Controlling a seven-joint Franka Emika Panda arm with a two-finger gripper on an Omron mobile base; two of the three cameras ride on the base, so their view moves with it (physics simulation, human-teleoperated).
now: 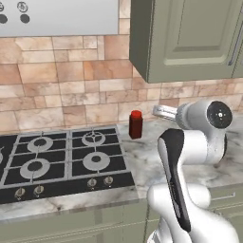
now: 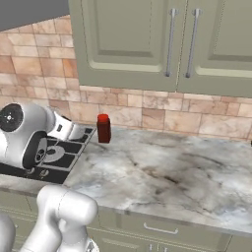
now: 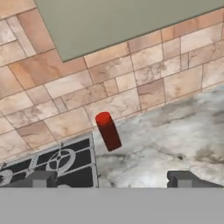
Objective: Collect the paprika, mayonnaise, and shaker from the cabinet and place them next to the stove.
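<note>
The stove (image 1: pixel 57 161) sits at the left of the marble surface (image 2: pixel 162 172). Just beside its back right corner the paprika (image 1: pixel 135 124) stands upright on the surface, close to the tiled wall. Above and to the right hangs the cabinet (image 2: pixel 147 39), doors shut. The hand (image 3: pixel 113 178) hangs short of the paprika, fingers (image 3: pixel 183 178) wide apart and empty.

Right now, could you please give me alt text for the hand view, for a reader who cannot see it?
A dark red paprika bottle with a red cap stands upright on the marble counter, just beside the corner of the black stove. The open gripper faces it without touching it; behind are a tan tiled wall and the underside of the olive cabinet.
</note>
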